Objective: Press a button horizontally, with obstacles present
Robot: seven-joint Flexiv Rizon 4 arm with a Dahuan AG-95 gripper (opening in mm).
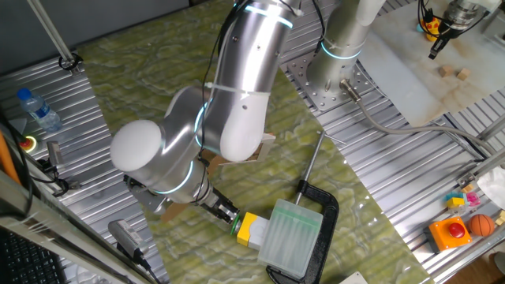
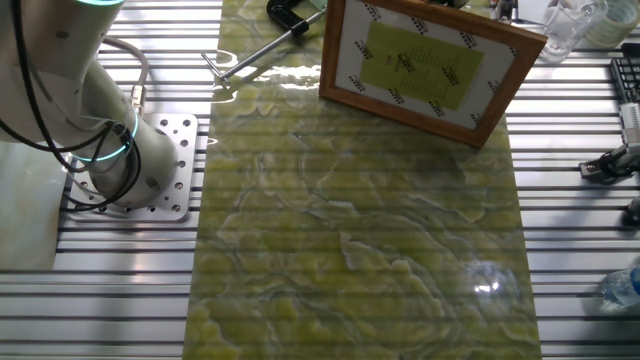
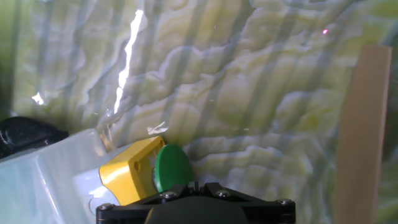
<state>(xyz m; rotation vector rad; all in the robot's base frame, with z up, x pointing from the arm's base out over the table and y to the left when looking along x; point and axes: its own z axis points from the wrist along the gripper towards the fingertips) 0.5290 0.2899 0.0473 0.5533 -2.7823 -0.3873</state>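
The button has a round green cap (image 3: 172,168) on a yellow box body (image 3: 127,175), joined to a translucent pale-green ribbed block (image 3: 50,180). In one fixed view the cap (image 1: 236,225), body (image 1: 253,229) and block (image 1: 290,235) lie at the mat's near edge. My gripper (image 3: 196,186) is shut and empty, its tips right at the cap's face; it also shows in that fixed view (image 1: 226,213). The light-wood picture frame (image 2: 430,65) stands on the mat. Its prop strut (image 3: 364,130) rises to my right. My arm hides most of the frame (image 1: 262,148) in that view.
A black C-clamp (image 1: 322,211) wraps the block, its long screw handle (image 1: 312,156) pointing up the mat. A red dome button on an orange box (image 1: 455,230) sits far right. A water bottle (image 1: 39,110) lies at the left. The arm base (image 2: 135,155) is bolted beside the mat.
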